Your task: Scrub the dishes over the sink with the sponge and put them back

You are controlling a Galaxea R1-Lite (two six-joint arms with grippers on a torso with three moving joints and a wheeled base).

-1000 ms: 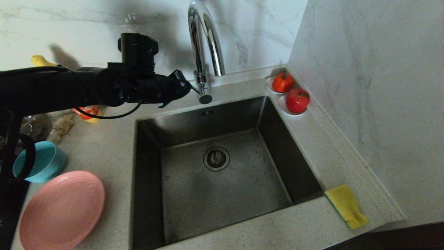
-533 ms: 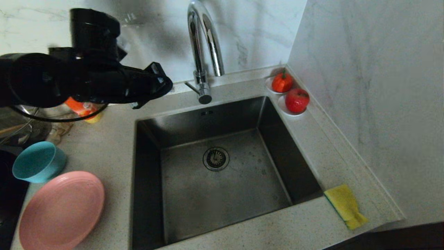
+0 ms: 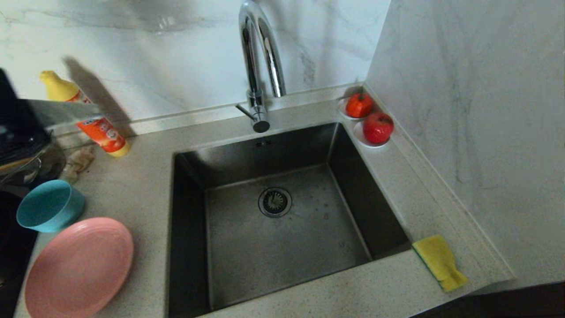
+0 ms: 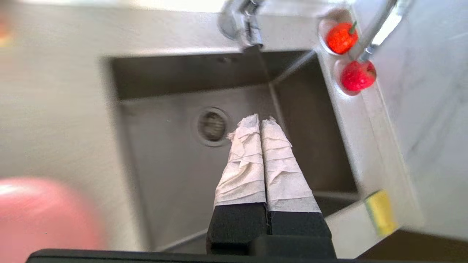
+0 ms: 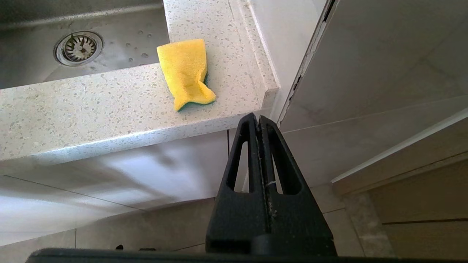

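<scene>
Here, pink plate (image 3: 78, 266) lying flat at the lower left of the head view, on the speckled counter (image 3: 132, 194), with the teal bowl (image 3: 49, 205) just above it, standing upright, mouth up. No telling from these views where the spoon lies. Yellow sponge (image 3: 439, 261) at the lower right, on the counter's front corner, just beside the sink (image 3: 282, 212) rim, crumpled at one end. Sink filling the centre, drain strainer (image 3: 275, 202) in its floor, chrome tap (image 3: 258, 66) arching over the back edge. Left gripper (image 4: 260, 122) above the basin in its wrist view, paper-wrapped fingers pressed together, holding nothing. Right gripper (image 5: 258, 120) below the counter edge, likewise pressed together and empty. Further out: two saucers with red fruit (image 3: 370, 119) at the upper right, orange bottle (image 3: 95, 126) and possibly a beige rag (image 3: 78, 161) at the upper left.
</scene>
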